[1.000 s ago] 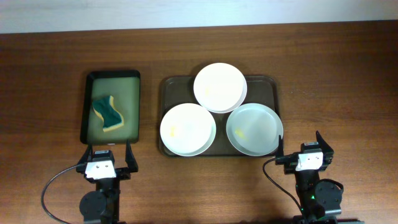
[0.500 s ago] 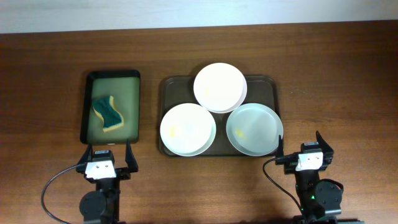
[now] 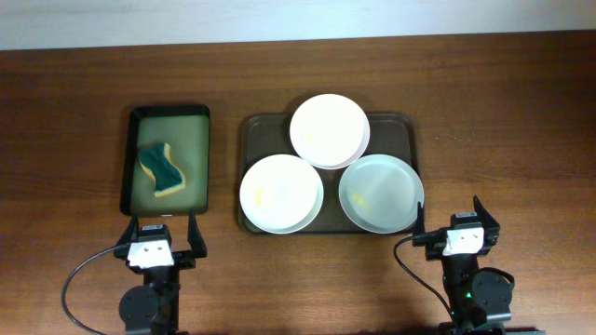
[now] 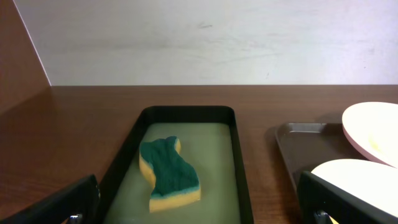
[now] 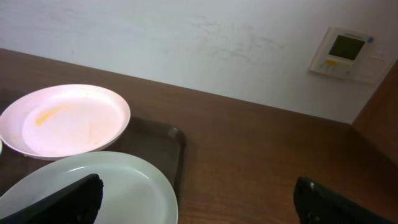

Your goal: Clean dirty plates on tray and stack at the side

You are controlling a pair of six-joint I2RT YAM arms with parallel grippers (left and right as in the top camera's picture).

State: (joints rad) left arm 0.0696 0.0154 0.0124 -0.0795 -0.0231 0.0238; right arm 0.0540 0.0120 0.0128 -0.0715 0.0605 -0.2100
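Three plates (image 3: 281,193) lie on the tray (image 3: 252,136). Near side of tray: left gripper (image 3: 167,225) and right gripper (image 3: 453,221), fingers spread wide, empty.

The left arm (image 3: 149,302) and the right arm (image 3: 477,290) sit folded low at the near side, well apart from each other. The left gripper (image 3: 167,223) points straight ahead. Its two dark fingers (image 4: 65,204) are spread wide, showing only at the lower corners of the left wrist view. The right gripper (image 3: 451,214) also points ahead but is turned slightly, one fingertip reaching further forward than the other. Its fingers (image 5: 62,200) are likewise spread wide. A thin cable (image 3: 79,277) loops from the left wrist down toward the base.
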